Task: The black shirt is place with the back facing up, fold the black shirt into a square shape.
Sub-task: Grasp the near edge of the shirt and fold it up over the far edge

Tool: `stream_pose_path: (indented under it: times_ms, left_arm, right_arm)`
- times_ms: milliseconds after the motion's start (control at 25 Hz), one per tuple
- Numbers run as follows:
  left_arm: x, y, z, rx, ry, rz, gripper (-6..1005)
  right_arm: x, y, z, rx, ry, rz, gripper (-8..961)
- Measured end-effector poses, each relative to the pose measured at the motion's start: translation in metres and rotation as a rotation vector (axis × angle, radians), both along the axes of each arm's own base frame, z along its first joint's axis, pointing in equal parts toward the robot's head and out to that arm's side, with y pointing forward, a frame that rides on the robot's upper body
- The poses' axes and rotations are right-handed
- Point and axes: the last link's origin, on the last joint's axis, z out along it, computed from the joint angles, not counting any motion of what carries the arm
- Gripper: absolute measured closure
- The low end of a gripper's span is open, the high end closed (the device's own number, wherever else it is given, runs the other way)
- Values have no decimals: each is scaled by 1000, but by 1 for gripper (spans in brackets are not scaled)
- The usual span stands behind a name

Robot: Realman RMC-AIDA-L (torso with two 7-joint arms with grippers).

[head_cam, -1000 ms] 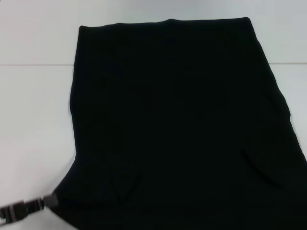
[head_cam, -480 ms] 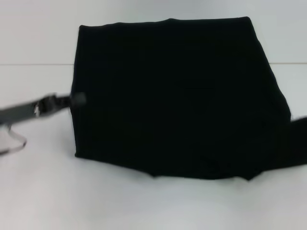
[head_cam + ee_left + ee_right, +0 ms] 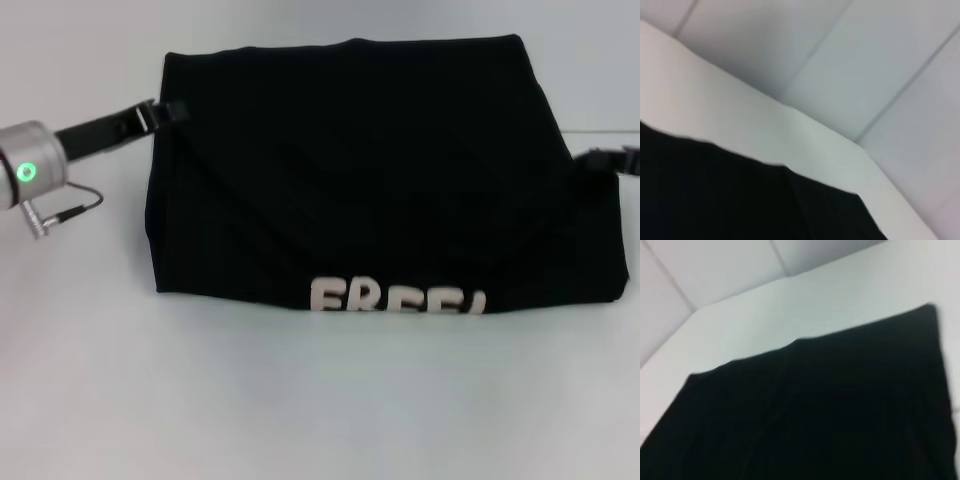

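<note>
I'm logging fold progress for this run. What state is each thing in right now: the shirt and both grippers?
Large black soft-fabric T-shirt: folded over on the white table, near half carried up and back, white lettering showing along the near fold.
Left gripper: at the shirt's left edge, near the far corner.
Right gripper: at the shirt's right edge.

The broad, soft black cotton shirt (image 3: 370,170) fills the middle of the white table (image 3: 300,400). Open tabletop lies along the near edge and left of the cloth. The slim black left gripper (image 3: 170,108) and right gripper (image 3: 600,158) apparently touch its two side edges, crowding those flanks.
</note>
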Motion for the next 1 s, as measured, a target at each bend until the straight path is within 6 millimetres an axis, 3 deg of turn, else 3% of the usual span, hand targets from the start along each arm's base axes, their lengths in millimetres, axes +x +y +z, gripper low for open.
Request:
stream_pose_path:
  times_ms: [280,440,1000]
  left_arm:
    - [2,20,-3,67,99,51,974]
    - [2,27,-3,102,149,73,970]
    - [-4,19,-34,100,189,110,957]
  right_arm:
    - [-22,34,-10,106,-99,-20,850]
    - [-28,44,-16,125,-149,-26,847]
    - [-21,35,-47,106,-170,-78,837]
